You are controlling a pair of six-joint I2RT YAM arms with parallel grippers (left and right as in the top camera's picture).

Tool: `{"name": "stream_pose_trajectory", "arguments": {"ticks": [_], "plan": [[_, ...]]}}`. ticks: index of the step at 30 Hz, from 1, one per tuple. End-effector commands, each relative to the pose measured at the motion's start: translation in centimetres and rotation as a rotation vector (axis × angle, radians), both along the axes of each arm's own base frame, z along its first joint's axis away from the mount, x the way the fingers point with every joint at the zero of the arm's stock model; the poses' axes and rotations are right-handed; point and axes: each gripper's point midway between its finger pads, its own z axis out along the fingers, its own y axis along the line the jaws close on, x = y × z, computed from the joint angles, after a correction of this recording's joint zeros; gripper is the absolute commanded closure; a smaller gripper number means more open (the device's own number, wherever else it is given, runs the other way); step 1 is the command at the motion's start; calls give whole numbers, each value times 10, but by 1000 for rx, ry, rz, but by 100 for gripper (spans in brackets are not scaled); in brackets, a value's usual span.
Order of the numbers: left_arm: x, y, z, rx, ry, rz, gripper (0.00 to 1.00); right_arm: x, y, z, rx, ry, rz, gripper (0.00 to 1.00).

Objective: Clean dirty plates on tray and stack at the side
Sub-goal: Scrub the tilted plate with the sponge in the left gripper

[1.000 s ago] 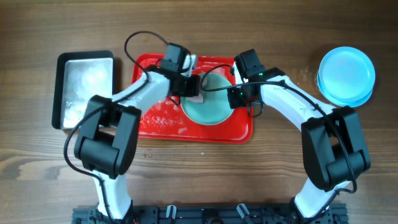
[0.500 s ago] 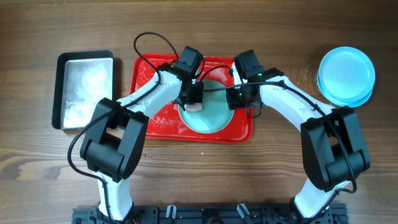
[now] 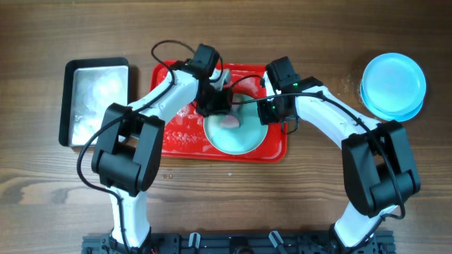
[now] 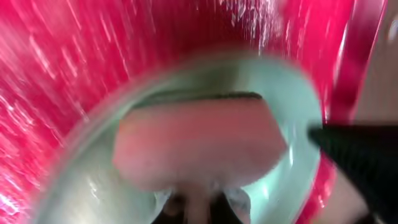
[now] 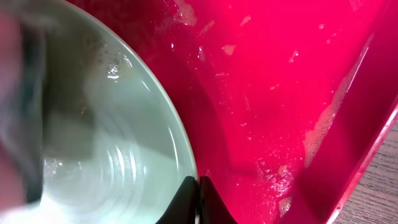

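One pale blue-green plate [image 3: 236, 134] lies on the red tray [image 3: 178, 137]. My left gripper [image 3: 224, 116] is shut on a pink sponge [image 4: 199, 146] and presses it on the plate [image 4: 292, 118]. My right gripper [image 3: 266, 111] is shut on the plate's right rim [image 5: 180, 143]; its black fingertips [image 5: 199, 193] pinch the edge over the wet tray floor [image 5: 280, 93]. Two more light-blue plates [image 3: 393, 86] sit stacked on the table at the far right.
A black-rimmed silver metal pan [image 3: 97, 100] stands left of the tray. The tray floor holds suds and water drops. Black cables loop above the tray's back edge. Wooden table all around.
My left gripper has moved the sponge across the plate, a little toward the tray's front. The right gripper has stayed in place, and the plate has slid a little toward the tray's front.
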Motion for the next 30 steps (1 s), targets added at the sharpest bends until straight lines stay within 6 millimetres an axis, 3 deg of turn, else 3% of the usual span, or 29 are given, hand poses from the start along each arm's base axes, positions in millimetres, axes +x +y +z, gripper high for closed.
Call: {"name": "stream_pose_trajectory", "arguments": {"ticks": [1, 3, 5, 7, 8, 10, 13, 15, 16, 22, 24, 30], "plan": [[52, 20, 1, 219, -278, 48, 96, 0, -4, -4, -22, 2, 5, 96], [62, 22, -9, 286, -330, 55, 96, -1, -4, -4, -22, 2, 4, 96], [52, 24, -28, 321, -279, 43, 96, -1, -4, -4, -22, 3, 4, 96], [30, 39, -52, 388, -155, 78, 96, -1, -4, -4, -22, 3, 4, 96], [6, 57, -67, 464, -28, 113, 96, -1, -4, -4, -23, 4, 5, 96], [-24, 79, -71, 536, 118, 141, 96, -1, -4, -4, -23, 3, 5, 96], [-55, 92, -65, 518, 294, 146, 96, -1, -4, -4, -22, 3, 4, 96], [-79, 68, -51, 297, 436, 43, 96, -1, -4, -4, -23, 4, 4, 96], [-84, 65, -49, 283, 453, 34, 96, -1, -4, -4, -23, 4, 5, 96], [-100, 53, -46, 295, 477, -34, 96, -2, -4, -13, -30, 21, 5, 96], [-91, 51, -51, 298, 437, -12, 96, -3, -5, -15, -32, 27, 5, 96], [-57, 79, -97, 497, 239, 284, 96, -3, -4, -15, -32, 26, 7, 96]]}}
